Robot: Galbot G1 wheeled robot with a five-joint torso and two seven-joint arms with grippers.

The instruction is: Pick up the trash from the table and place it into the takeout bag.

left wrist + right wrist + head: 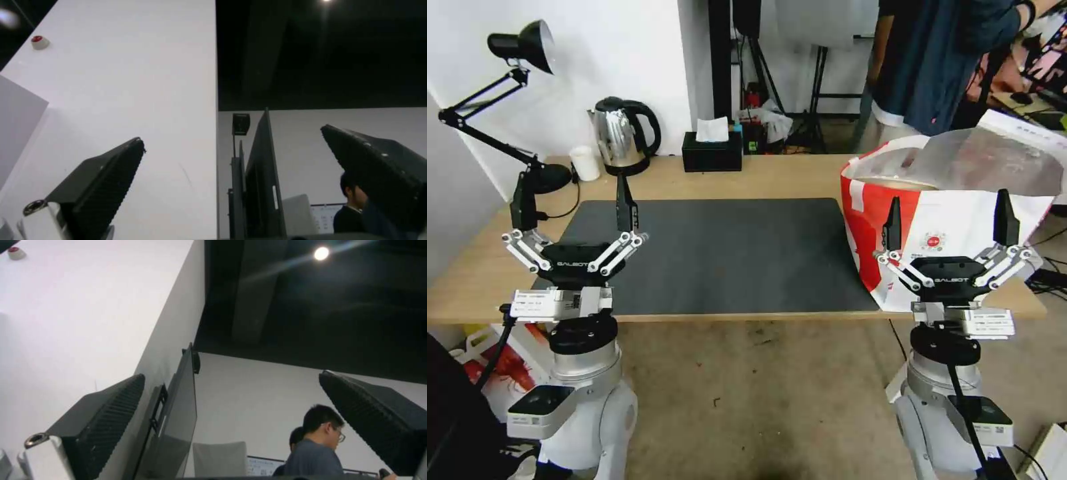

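- The table (747, 175) carries a black mat (720, 253); the takeout bag (947, 220) stands at the mat's right edge.
- Behind the mat: kettle (622, 137), tissue box (712, 150), desk lamp (520, 47).
- Left gripper (572, 203) and right gripper (950, 223) point upward, spread wide, holding nothing.

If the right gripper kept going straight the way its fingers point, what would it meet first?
Nothing nearby: the open right gripper points upward, and its wrist view shows free air up to the dark ceiling. Depth is unclear.
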